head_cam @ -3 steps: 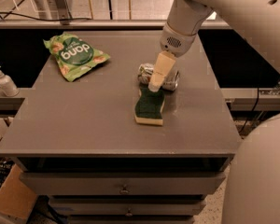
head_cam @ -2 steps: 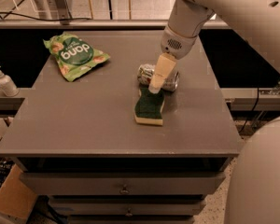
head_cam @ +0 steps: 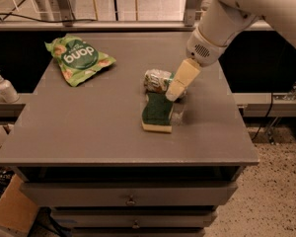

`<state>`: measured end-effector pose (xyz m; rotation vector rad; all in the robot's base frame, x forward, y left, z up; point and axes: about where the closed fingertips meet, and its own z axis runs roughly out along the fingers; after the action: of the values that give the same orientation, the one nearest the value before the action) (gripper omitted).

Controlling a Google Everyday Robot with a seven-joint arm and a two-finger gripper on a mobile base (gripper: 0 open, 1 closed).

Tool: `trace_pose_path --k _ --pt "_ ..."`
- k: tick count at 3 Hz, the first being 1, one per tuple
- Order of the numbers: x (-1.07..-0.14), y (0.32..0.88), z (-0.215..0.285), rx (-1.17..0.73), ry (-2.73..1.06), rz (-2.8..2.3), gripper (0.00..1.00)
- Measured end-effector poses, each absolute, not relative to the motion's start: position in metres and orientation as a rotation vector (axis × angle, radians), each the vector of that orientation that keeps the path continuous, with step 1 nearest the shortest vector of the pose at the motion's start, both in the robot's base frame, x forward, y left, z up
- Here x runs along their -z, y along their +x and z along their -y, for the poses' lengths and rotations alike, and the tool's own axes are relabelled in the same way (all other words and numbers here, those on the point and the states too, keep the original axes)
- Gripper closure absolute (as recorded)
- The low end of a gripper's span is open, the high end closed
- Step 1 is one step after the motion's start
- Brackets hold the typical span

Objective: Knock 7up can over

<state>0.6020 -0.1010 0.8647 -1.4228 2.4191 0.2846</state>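
Observation:
The 7up can (head_cam: 157, 80) lies on its side on the grey table (head_cam: 89, 122), just right of centre, with its silver end towards the left. My gripper (head_cam: 176, 85) comes down from the upper right. It sits right against the can's right end, over the far edge of a green and yellow sponge (head_cam: 156, 113). The gripper hides the can's right end.
A green snack bag (head_cam: 79, 58) lies at the table's back left. A white pump bottle (head_cam: 4, 87) stands on a ledge left of the table. A railing runs behind the table, and drawers are below its front edge.
My gripper has shifted slightly to the right and towards the front. The can lies in the same place on its side, and the sponge has not moved.

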Motion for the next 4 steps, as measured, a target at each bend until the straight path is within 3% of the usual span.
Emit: trace_pose_path --k 4 --pt "-0.927 0.537 0.154 -0.470 -1.024 -1.915 0.00"
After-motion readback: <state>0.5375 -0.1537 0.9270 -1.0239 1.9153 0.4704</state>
